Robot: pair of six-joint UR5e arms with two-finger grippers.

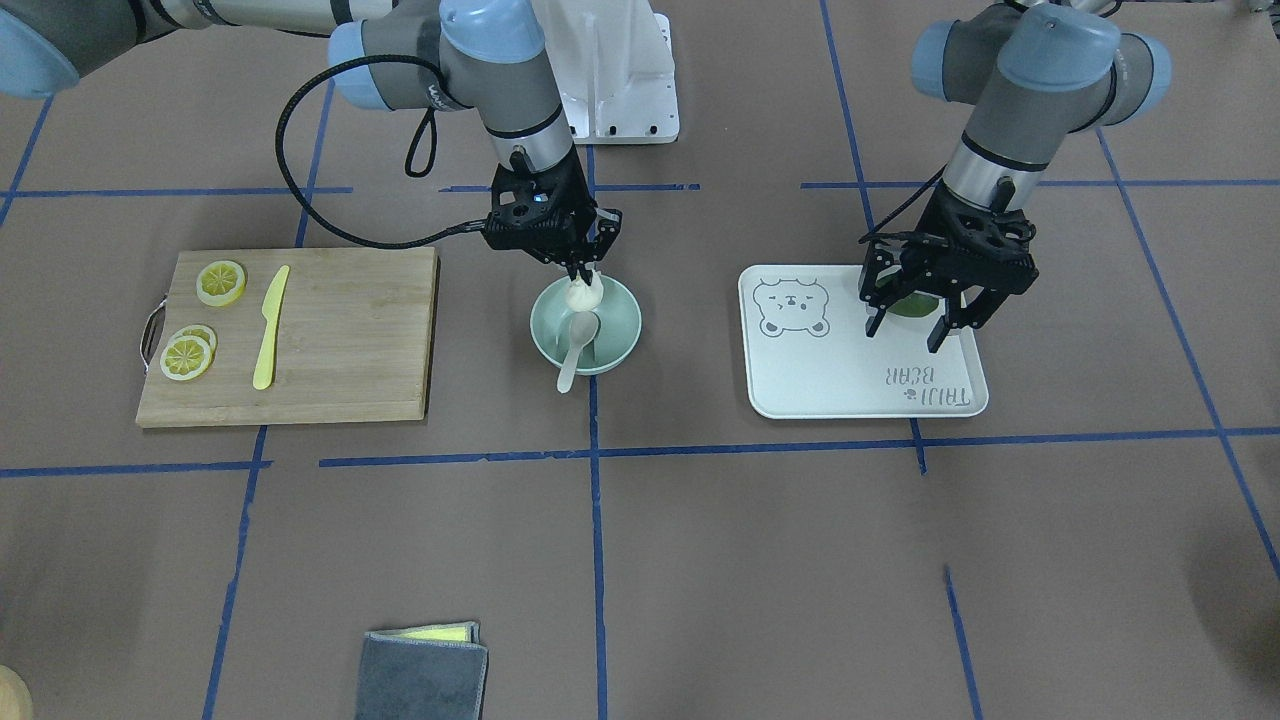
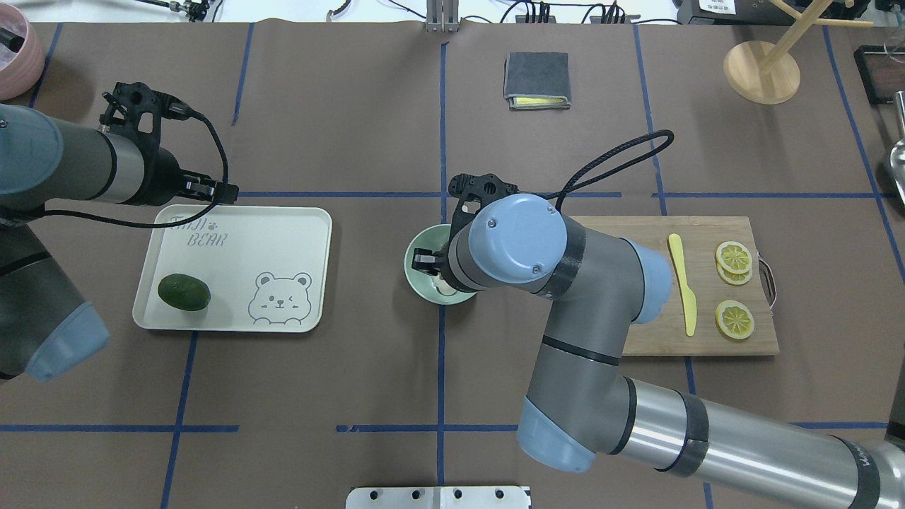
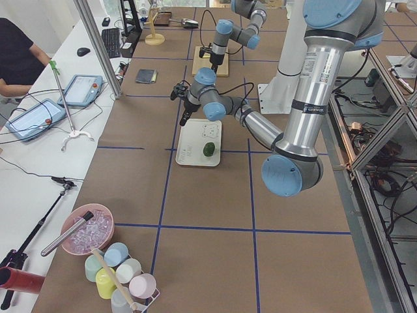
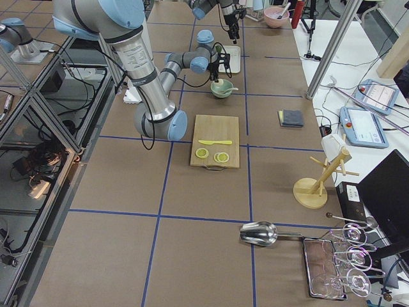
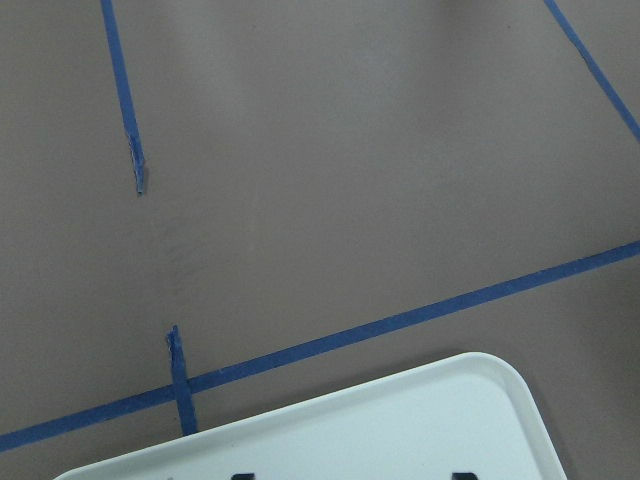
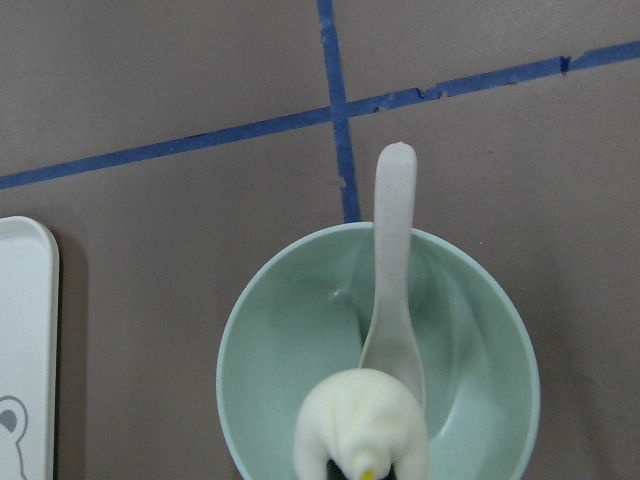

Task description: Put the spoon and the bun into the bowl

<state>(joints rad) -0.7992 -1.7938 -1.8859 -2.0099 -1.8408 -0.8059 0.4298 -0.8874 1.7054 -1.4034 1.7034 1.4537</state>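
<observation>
The pale mint-green bowl (image 1: pixel 622 332) stands at the table's middle. The off-white spoon (image 1: pixel 575 350) lies in it, scoop inside and handle sticking out over the rim; it also shows in the right wrist view (image 6: pixel 393 260). My right gripper (image 1: pixel 586 272) is shut on the white pleated bun (image 1: pixel 585 294) and holds it just over the inside of the bowl (image 6: pixel 480 330), above the spoon's scoop; the bun (image 6: pixel 360 420) fills the lower middle of that view. My left gripper (image 1: pixel 905 330) is open and empty, hanging above the white bear-print tray (image 1: pixel 850 370).
A dark green avocado (image 2: pixel 184 292) lies on the tray (image 2: pixel 283 233). A wooden cutting board (image 1: pixel 350 330) with a yellow knife (image 1: pixel 270 325) and lemon slices (image 1: pixel 220 282) lies beside the bowl. A grey folded cloth (image 1: pixel 420 675) lies at the operators' edge.
</observation>
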